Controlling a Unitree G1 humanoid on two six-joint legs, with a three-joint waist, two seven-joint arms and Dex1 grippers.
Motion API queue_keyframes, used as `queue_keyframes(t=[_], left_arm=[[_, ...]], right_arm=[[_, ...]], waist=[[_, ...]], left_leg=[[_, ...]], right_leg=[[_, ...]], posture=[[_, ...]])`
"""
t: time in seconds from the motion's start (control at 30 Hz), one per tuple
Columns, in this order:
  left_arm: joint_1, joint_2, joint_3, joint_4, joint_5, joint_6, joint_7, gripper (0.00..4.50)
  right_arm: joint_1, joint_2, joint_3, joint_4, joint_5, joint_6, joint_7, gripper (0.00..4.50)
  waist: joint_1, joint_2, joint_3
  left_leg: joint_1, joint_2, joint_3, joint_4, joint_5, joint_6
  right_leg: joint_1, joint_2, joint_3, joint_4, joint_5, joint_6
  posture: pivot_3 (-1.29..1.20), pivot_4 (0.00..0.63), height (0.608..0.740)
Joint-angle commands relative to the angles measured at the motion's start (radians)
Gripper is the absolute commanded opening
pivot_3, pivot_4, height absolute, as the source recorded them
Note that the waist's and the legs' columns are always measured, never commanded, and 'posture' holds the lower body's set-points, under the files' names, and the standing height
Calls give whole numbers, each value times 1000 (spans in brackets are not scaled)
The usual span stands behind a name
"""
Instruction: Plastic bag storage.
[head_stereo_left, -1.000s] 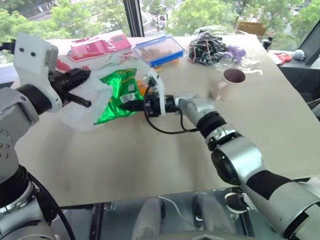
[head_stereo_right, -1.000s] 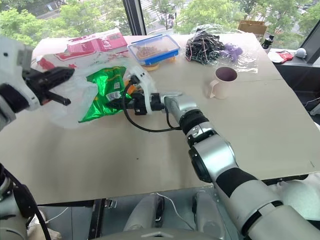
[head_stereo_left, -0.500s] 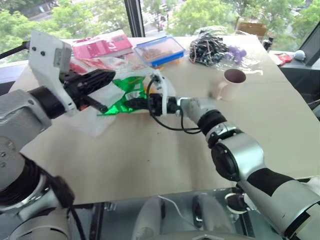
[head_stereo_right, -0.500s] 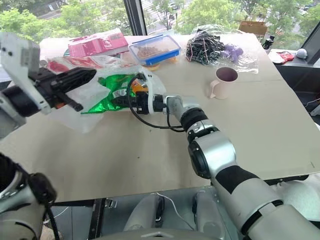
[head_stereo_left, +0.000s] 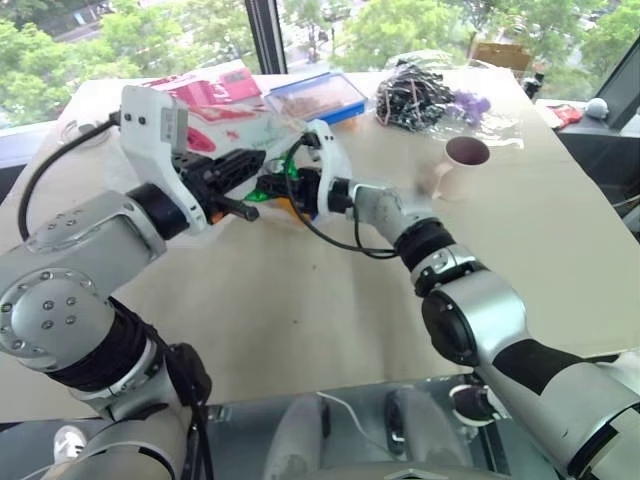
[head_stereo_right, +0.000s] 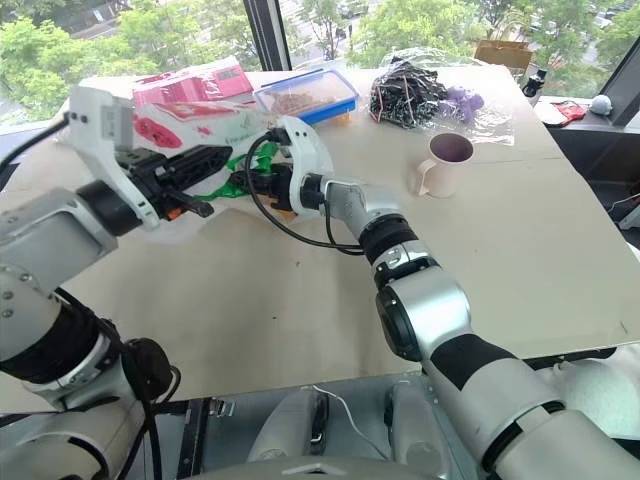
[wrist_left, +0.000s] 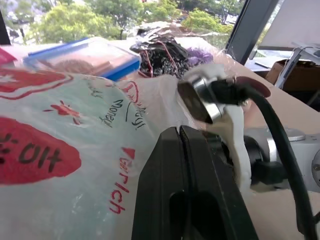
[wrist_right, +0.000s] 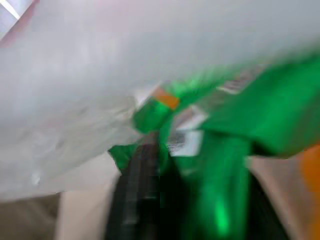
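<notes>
The plastic bag (head_stereo_left: 235, 120), white film with red print, lies bunched at the table's far left and rises to my left gripper (head_stereo_left: 258, 162). That gripper is shut on the bag's film, its black fingers (wrist_left: 179, 150) pressed together beside the printed side (wrist_left: 60, 130). My right gripper (head_stereo_left: 272, 186) reaches in from the right, level, under the bag's edge and right against the left gripper. A shiny green snack packet (wrist_right: 225, 150) sits directly in front of it beneath the bag film. A strip of that packet (head_stereo_right: 235, 182) shows between the two grippers.
Behind the bag are a red packet (head_stereo_left: 205, 90) and a blue-lidded food box (head_stereo_left: 318, 97). A bundle of dark cables in clear wrap (head_stereo_left: 415, 95) lies far right of those. A pale mug (head_stereo_left: 462, 165) stands to the right. Bare table (head_stereo_left: 300, 300) stretches toward the front edge.
My left gripper has swung right with the bag, closing up to the right gripper. The bag now covers most of the green packet. The right gripper has moved slightly right and toward the back of the table.
</notes>
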Motion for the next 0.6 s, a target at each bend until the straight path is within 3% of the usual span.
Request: queue_keyframes(t=[0.03, 0.13, 0.3, 0.6], left_arm=[[17, 9, 0, 7, 5, -29, -1, 0], [-6, 17, 4, 73, 14, -68, -4, 0], [-24, 23, -14, 143, 3, -111, -14, 0], [-48, -29, -56, 176, -31, -127, -8, 0]], right_arm=[[76, 209, -14, -76, 64, 45, 20, 3074], [154, 129, 33, -215, 98, 161, 94, 4458], [217, 94, 31, -332, 143, 243, 45, 4458], [210, 198, 123, -294, 85, 99, -34, 4458]], waist=[[0, 0, 0], [1, 0, 0], [3, 0, 0], [0, 0, 0]], left_leg=[[0, 0, 0, 0, 0, 0], [0, 0, 0, 0, 0, 0], [0, 0, 0, 0, 0, 0], [0, 0, 0, 0, 0, 0]], right_leg=[[0, 0, 0, 0, 0, 0], [0, 0, 0, 0, 0, 0], [0, 0, 0, 0, 0, 0], [0, 0, 0, 0, 0, 0]], posture=[[0, 150, 740], [0, 150, 740], [0, 150, 740], [0, 150, 740]])
